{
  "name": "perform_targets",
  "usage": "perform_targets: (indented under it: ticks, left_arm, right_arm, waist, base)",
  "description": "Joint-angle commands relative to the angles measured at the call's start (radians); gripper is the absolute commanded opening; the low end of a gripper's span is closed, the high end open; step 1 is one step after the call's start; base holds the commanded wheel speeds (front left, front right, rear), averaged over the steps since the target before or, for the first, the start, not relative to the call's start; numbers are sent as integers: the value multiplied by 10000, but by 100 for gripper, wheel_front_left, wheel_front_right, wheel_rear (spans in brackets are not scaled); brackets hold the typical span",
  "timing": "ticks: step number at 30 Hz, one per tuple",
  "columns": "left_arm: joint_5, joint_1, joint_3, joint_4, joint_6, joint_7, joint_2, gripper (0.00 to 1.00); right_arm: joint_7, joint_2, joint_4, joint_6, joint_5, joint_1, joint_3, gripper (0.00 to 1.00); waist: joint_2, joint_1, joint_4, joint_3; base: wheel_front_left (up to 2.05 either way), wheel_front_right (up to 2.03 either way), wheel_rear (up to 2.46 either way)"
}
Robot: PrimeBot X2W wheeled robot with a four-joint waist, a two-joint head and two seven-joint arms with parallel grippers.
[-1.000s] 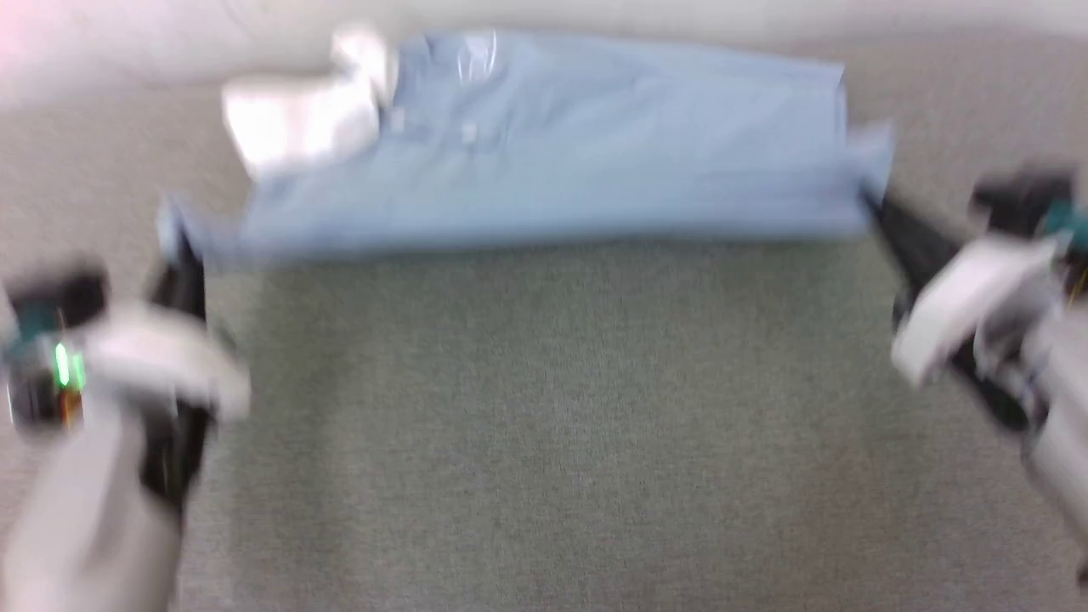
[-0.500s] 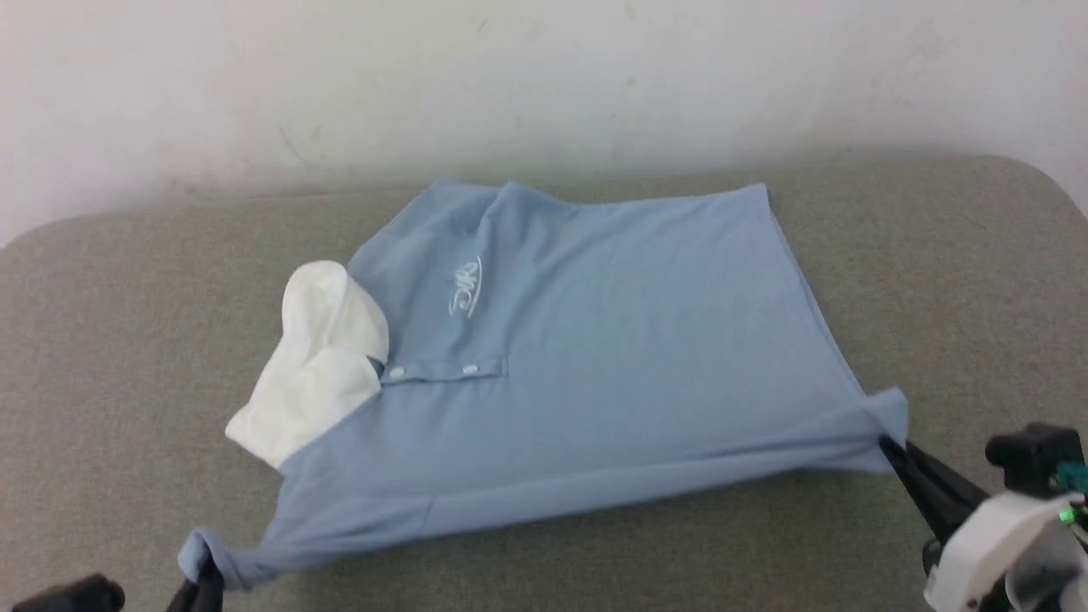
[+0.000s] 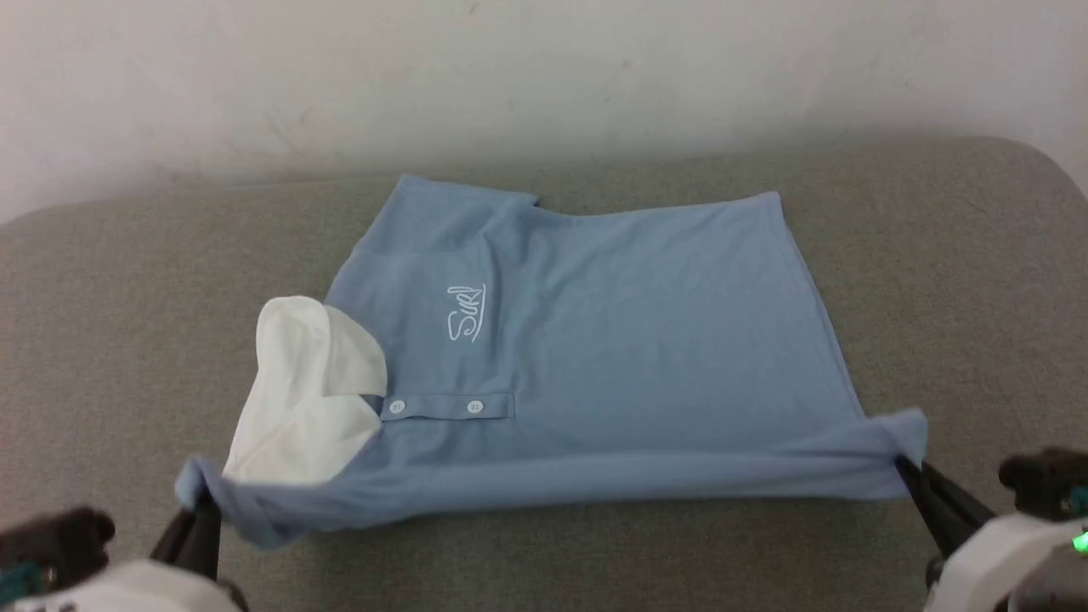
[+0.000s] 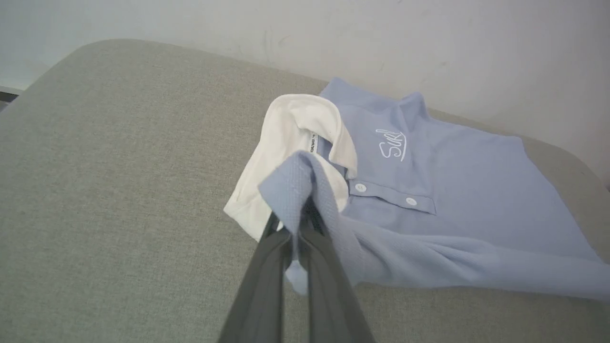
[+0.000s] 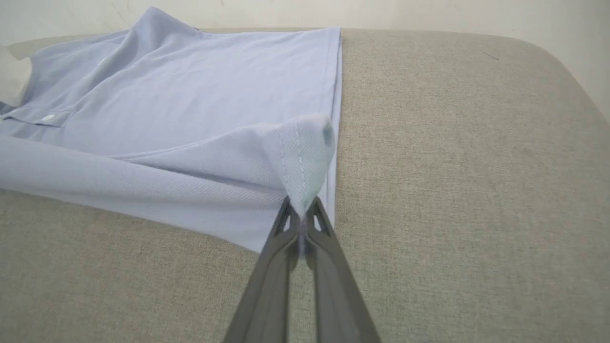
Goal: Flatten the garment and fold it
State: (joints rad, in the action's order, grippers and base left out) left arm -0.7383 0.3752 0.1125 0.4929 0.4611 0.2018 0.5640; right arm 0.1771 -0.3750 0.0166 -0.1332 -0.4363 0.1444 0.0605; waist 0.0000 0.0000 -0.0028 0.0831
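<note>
Left hand (image 3: 204,507) and right hand (image 3: 906,467) pinch garment's (image 3: 612,340) near-edge corners.

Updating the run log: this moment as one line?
left gripper: shut on light blue soft garment corner | right gripper: shut on other near corner | near edge raised taut over grey fabric table

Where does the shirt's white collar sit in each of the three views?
Head view: white collar left of centre, at the garment's left end.
Left wrist view: upper centre, left of the Surf lettering.
Right wrist view: a sliver at the far left edge.
Shared landmark: the buttoned placket beside the collar.
</note>
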Motion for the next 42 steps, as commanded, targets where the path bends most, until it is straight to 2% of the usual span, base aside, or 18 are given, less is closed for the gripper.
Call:
perform_targets:
  ticks: [1, 3, 6, 14, 15, 16, 17, 18, 19, 20, 22, 23, 27, 31, 34, 38, 42]
  left_arm:
    - [130, -1098, 82, -467, -313, -155, 86, 0]
    - [155, -1566, 157, -737, -465, -202, 76, 0]
    - [127, -2844, 373, -1697, -915, -298, -26, 0]
    - [-86, -5423, 1004, -4779, -1943, -444, -628, 0]
    - [-116, -5664, 1084, -5168, -2075, -504, -748, 0]
    - [-132, -5892, 1136, -5554, -2184, -611, -872, 0]
    - [-160, -6062, 1219, -5963, -2296, -649, -985, 0]
    - [-200, -6202, 1302, -6348, -2419, -676, -1096, 0]
    - [-261, -6315, 1373, -6694, -2548, -700, -1212, 9]
    - [-325, -6406, 1423, -6998, -2657, -730, -1319, 31]
    - [-366, -6541, 1476, -7463, -2803, -892, -1481, 90]
    - [-383, -6580, 1484, -7628, -2851, -996, -1557, 100]
    - [-439, -6520, 1416, -7873, -2949, -1340, -1656, 100]
    - [-481, -6174, 1291, -7416, -2886, -1185, -1307, 100]
    - [-423, -5773, 1370, -6809, -2738, -397, -683, 100]
    - [-642, -5282, 1511, -5733, -2668, 1021, 97, 100]
    - [-1043, -4902, 1699, -4969, -2461, 2450, 539, 100]
  right_arm:
    - [241, 112, -111, 25, 177, -648, -46, 0]
    - [332, 167, -215, 25, 208, -936, -6, 0]
    - [536, 216, -723, 25, 298, -1894, 294, 0]
    - [547, 208, -2740, 25, 136, -4046, 1216, 0]
    - [522, 189, -3055, 25, 157, -4225, 1340, 13]
    - [429, 184, -3350, 25, 183, -4400, 1438, 39]
    - [289, 210, -3634, 25, 190, -4558, 1515, 51]
    - [142, 244, -3895, 25, 194, -4687, 1590, 85]
    - [4, 288, -4142, 25, 191, -4789, 1668, 100]
    - [-148, 343, -4352, 25, 177, -4880, 1745, 100]
    - [-451, 442, -4701, 25, 119, -4982, 1901, 100]
    - [-621, 468, -4818, 25, 67, -4993, 1985, 100]
    - [-1684, 487, -4855, 25, -103, -4828, 2091, 100]
    - [-2490, 487, -4257, 25, -1, -4269, 1909, 100]
    - [-2715, 532, -3447, 25, 240, -3695, 1565, 100]
    - [-2492, 794, -2209, 25, 622, -2883, 936, 100]
    - [-1989, 1095, -1108, 25, 1022, -2267, 544, 100]
  waist:
    - [0, 0, -125, 338]
    - [0, 0, -151, 457]
    - [0, 0, -289, 840]
    - [0, 0, -362, 1645]
    - [0, 0, -341, 1685]
    - [0, 0, -324, 1723]
    - [0, 0, -316, 1740]
    - [0, 0, -315, 1746]
    - [0, 0, -316, 1747]
    - [0, 0, -318, 1744]
    - [0, 0, -306, 1690]
    - [0, 0, -288, 1640]
    - [0, 0, -219, 1295]
    - [0, 0, -166, 846]
    - [0, 0, -167, 562]
    - [0, 0, -227, 369]
    - [0, 0, -342, 404]
  base:
    - [0, 0, 0]
    - [0, 0, 0]
    - [0, 0, 0]
    - [0, 0, 0]
    - [0, 0, 0]
    - [0, 0, 0]
    - [0, 0, 0]
    - [0, 0, 0]
    - [0, 0, 0]
    - [0, 0, 0]
    - [0, 0, 0]
    - [0, 0, 0]
    - [0, 0, 0]
    - [0, 0, 0]
    - [0, 0, 0]
    - [0, 0, 0]
    - [0, 0, 0]
